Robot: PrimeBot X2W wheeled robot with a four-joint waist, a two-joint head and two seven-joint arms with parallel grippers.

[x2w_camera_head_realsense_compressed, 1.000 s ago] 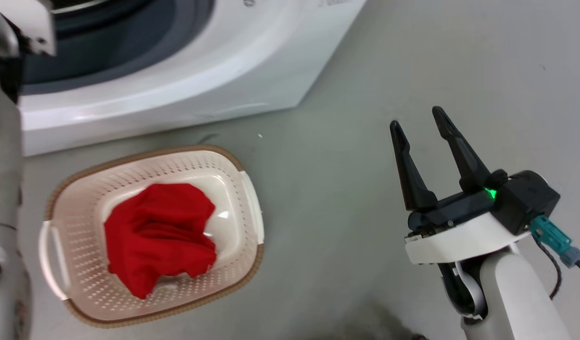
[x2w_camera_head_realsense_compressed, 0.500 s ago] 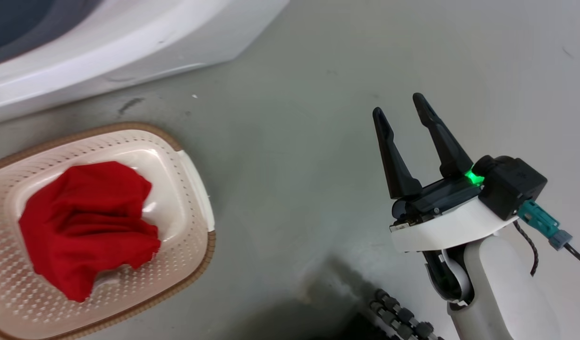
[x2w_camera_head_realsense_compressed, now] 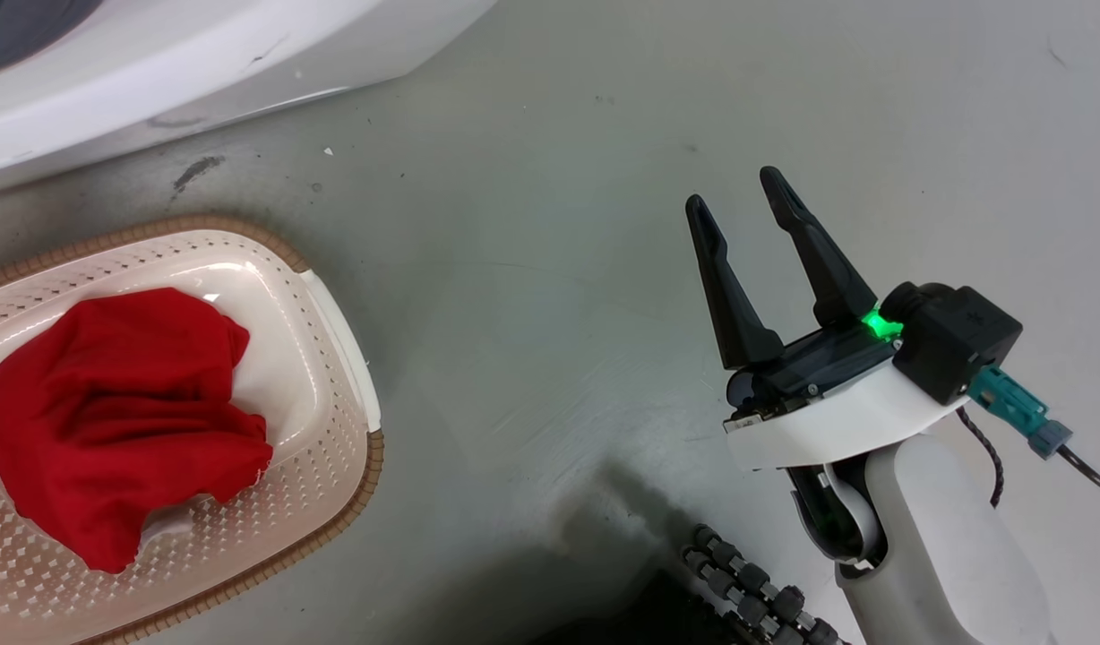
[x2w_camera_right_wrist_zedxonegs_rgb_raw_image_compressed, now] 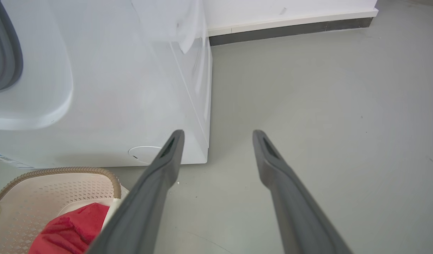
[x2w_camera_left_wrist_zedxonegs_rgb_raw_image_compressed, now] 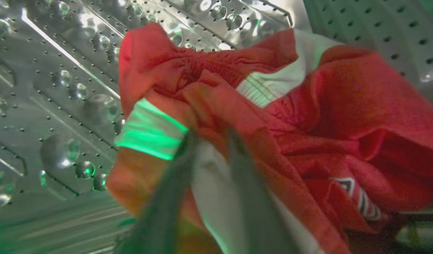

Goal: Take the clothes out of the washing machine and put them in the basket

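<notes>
In the left wrist view, my left gripper (x2w_camera_left_wrist_zedxonegs_rgb_raw_image_compressed: 211,135) is inside the washing machine's perforated steel drum (x2w_camera_left_wrist_zedxonegs_rgb_raw_image_compressed: 61,88). Its blurred fingers are closing on a bunched red garment with white stripes and trim (x2w_camera_left_wrist_zedxonegs_rgb_raw_image_compressed: 308,106), with white fabric between them. A plain red garment (x2w_camera_head_realsense_compressed: 111,421) lies in the cream basket (x2w_camera_head_realsense_compressed: 335,376) on the floor at the left of the head view, below the white washing machine (x2w_camera_head_realsense_compressed: 156,63). My right gripper (x2w_camera_head_realsense_compressed: 736,190) hangs open and holds nothing, over bare floor to the right of the basket. The right wrist view shows the right gripper (x2w_camera_right_wrist_zedxonegs_rgb_raw_image_compressed: 218,134), the basket (x2w_camera_right_wrist_zedxonegs_rgb_raw_image_compressed: 61,187) and the washing machine (x2w_camera_right_wrist_zedxonegs_rgb_raw_image_compressed: 132,88).
The grey floor (x2w_camera_head_realsense_compressed: 532,313) stretches between the basket and my right arm. A black ribbed cable (x2w_camera_head_realsense_compressed: 747,591) lies at the bottom of the head view. A wall with a dark skirting (x2w_camera_right_wrist_zedxonegs_rgb_raw_image_compressed: 290,30) runs behind the washer.
The head camera has turned, so the basket and washer have slid left and up in the picture. The right gripper stays open in much the same pose.
</notes>
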